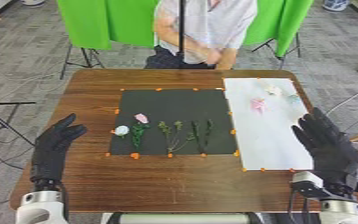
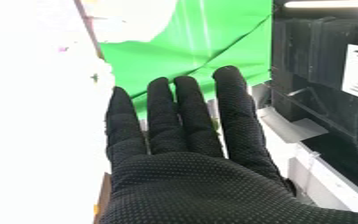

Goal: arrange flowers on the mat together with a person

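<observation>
We judge the arrangement partly complete: a round white blossom (image 1: 121, 130), a pink blossom (image 1: 141, 118) and leafy green stems (image 1: 138, 134) lie on the oblong black mat (image 1: 180, 102) at centre, pastel blossoms (image 1: 258, 105) await placing on the long white sheet (image 1: 273, 145) at right, and the black-gloved left hand (image 1: 51, 150) and right hand (image 1: 332, 151) have extended, empty fingers.
</observation>
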Controlling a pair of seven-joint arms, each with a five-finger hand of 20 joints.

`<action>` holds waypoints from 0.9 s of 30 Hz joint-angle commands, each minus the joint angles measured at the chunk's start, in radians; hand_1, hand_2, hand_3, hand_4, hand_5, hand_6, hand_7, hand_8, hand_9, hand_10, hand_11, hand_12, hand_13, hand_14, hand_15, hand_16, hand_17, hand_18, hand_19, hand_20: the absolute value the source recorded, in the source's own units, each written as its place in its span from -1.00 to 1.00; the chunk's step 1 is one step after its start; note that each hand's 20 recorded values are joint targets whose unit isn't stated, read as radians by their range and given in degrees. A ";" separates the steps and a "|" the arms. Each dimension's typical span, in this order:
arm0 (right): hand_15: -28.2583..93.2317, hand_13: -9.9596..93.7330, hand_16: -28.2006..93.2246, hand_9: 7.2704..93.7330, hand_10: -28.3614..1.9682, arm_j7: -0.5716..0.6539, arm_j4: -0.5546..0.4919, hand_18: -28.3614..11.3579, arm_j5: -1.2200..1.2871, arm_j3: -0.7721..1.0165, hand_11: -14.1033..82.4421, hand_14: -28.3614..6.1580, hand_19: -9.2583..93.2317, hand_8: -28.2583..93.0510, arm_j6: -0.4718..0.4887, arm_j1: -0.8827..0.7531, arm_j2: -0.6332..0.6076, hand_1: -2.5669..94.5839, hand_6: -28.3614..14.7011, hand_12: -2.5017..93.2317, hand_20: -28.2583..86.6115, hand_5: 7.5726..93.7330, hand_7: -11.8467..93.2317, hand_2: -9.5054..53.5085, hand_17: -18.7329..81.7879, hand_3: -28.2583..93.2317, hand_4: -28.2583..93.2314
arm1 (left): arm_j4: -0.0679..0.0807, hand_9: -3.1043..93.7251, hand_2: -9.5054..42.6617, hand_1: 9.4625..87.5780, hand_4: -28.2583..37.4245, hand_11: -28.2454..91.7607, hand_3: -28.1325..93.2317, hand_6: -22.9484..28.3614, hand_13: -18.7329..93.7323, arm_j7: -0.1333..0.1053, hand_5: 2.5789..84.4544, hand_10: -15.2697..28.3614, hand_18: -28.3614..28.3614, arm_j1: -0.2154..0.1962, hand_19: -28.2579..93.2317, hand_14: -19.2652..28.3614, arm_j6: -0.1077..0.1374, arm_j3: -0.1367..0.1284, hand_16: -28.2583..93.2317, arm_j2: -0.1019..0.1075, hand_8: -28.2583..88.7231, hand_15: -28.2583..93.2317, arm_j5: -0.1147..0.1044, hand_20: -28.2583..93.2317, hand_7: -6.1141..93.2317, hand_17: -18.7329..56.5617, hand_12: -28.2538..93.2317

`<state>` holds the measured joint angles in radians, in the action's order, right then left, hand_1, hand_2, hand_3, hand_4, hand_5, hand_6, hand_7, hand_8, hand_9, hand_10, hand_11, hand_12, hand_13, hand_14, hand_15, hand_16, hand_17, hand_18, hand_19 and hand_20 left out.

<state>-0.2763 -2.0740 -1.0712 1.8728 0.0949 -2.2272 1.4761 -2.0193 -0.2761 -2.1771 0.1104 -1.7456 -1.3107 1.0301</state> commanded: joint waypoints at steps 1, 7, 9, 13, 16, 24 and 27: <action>-0.36 -0.26 -0.45 -0.35 -0.04 0.009 -0.007 -0.25 -0.009 -0.006 -0.65 0.09 -0.77 -0.67 -0.014 -0.005 0.004 -0.80 0.29 -0.73 -0.13 -0.26 -0.59 -0.87 -0.29 0.76 -0.84 | 0.005 0.13 -0.69 -0.70 -0.85 -0.15 0.59 0.02 0.08 0.011 0.14 0.40 0.45 -0.006 -0.39 0.58 -0.010 -0.002 -0.50 -0.006 -0.60 -0.13 -0.002 -0.20 -0.61 -0.24 -0.26; -0.36 -0.25 -0.45 -0.35 -0.05 0.024 -0.009 -0.20 -0.021 -0.016 -0.65 0.09 -0.78 -0.67 -0.043 0.014 -0.018 -0.79 0.28 -0.72 -0.13 -0.26 -0.58 -0.88 -0.28 0.76 -0.84 | 0.002 0.13 -0.69 -0.70 -0.85 -0.15 0.59 0.02 0.08 0.010 0.15 0.40 0.45 -0.011 -0.39 0.58 -0.005 -0.003 -0.50 -0.007 -0.60 -0.13 -0.003 -0.20 -0.61 -0.24 -0.26; -0.36 -0.25 -0.45 -0.35 -0.06 0.021 -0.013 -0.20 -0.042 -0.005 -0.64 0.09 -0.78 -0.67 -0.059 0.022 -0.026 -0.79 0.28 -0.72 -0.13 -0.26 -0.58 -0.89 -0.28 0.76 -0.84 | 0.002 0.13 -0.69 -0.70 -0.84 -0.15 0.59 0.02 0.08 0.010 0.15 0.40 0.45 -0.011 -0.39 0.59 -0.008 -0.003 -0.50 -0.008 -0.60 -0.13 -0.002 -0.20 -0.61 -0.24 -0.26; -0.35 -0.24 -0.45 -0.33 -0.09 0.058 -0.026 -0.20 -0.189 0.012 -0.64 0.07 -0.76 -0.67 -0.182 0.059 -0.089 -0.75 0.27 -0.71 -0.11 -0.25 -0.58 -0.94 -0.26 0.74 -0.84 | 0.000 0.13 -0.69 -0.70 -0.84 -0.15 0.59 0.02 0.08 0.009 0.15 0.40 0.45 -0.013 -0.39 0.58 -0.006 -0.004 -0.50 -0.008 -0.60 -0.13 -0.003 -0.20 -0.61 -0.24 -0.26; -0.34 -0.19 -0.43 -0.30 -0.13 0.214 -0.038 -0.28 -0.408 0.041 -0.63 -0.01 -0.65 -0.67 -0.193 0.116 -0.171 -0.72 0.24 -0.69 -0.06 -0.24 -0.58 -0.98 -0.22 0.69 -0.85 | -0.001 0.13 -0.69 -0.70 -0.84 -0.15 0.59 0.02 0.08 0.009 0.15 0.40 0.45 -0.012 -0.39 0.59 -0.003 -0.004 -0.50 -0.005 -0.60 -0.13 -0.003 -0.20 -0.61 -0.24 -0.26; -0.32 -0.05 -0.32 -0.35 -0.17 0.449 -0.019 -0.46 -0.991 0.114 -0.65 -0.24 -0.29 -0.64 -0.034 0.190 -0.368 -0.68 0.15 -0.67 0.02 -0.30 -0.65 -1.00 -0.13 0.56 -0.83 | -0.001 0.13 -0.70 -0.70 -0.84 -0.15 0.59 0.02 0.08 0.007 0.15 0.40 0.45 -0.009 -0.39 0.58 -0.004 0.001 -0.50 -0.004 -0.60 -0.13 -0.003 -0.20 -0.61 -0.24 -0.26; -0.31 0.01 -0.28 -0.35 -0.28 0.539 -0.008 -0.51 -1.136 0.100 -0.65 -0.31 -0.22 -0.63 0.156 0.246 -0.445 -0.67 0.12 -0.66 0.03 -0.31 -0.67 -1.00 -0.10 0.53 -0.84 | -0.002 0.13 -0.70 -0.70 -0.84 -0.15 0.59 0.02 0.08 0.007 0.14 0.40 0.45 -0.010 -0.39 0.58 -0.004 0.002 -0.50 -0.001 -0.60 -0.13 -0.002 -0.20 -0.61 -0.24 -0.26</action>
<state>0.1027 -2.0949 -1.7155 2.0382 0.0507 -2.0887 1.2415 -2.0202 -0.2758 -2.1776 0.1103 -1.7461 -1.3108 1.0301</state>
